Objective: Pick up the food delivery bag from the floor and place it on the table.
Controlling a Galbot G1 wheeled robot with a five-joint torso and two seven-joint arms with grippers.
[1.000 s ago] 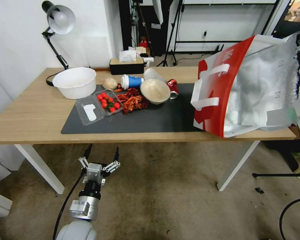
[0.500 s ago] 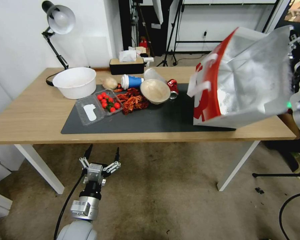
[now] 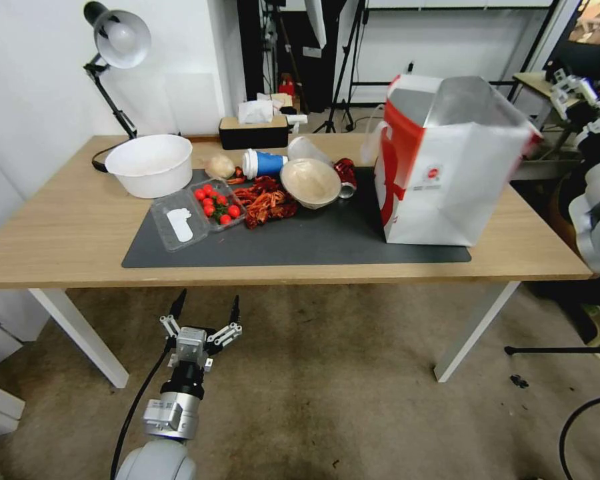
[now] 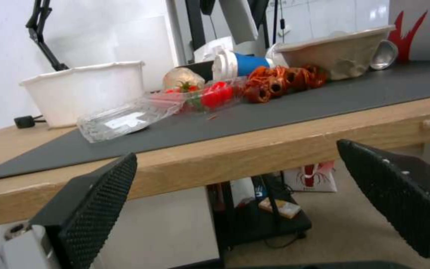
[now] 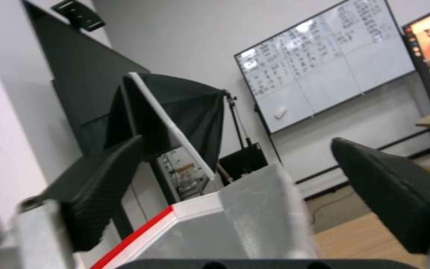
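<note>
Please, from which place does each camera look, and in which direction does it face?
Head view: high on the robot, looking forward and down at the table, the upright food delivery bag and the floor; left gripper low, right gripper beside the bag.
Left wrist view: in front of the table's edge, facing across the dark mat; its open fingers show.
Right wrist view: above the bag's foil rim, facing the room; open fingers show.
Shared: the bag, the table.

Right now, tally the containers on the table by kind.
Bowls: 2, a white bowl and a tan bowl.
Cups: 2, the blue cup, lying on its side, and a clear plastic cup.
Clamshell boxes: 1.
Bags: 1, the food delivery bag.
Tissue boxes: 1.
Cans: 1, the red can.
Total: 8.
</note>
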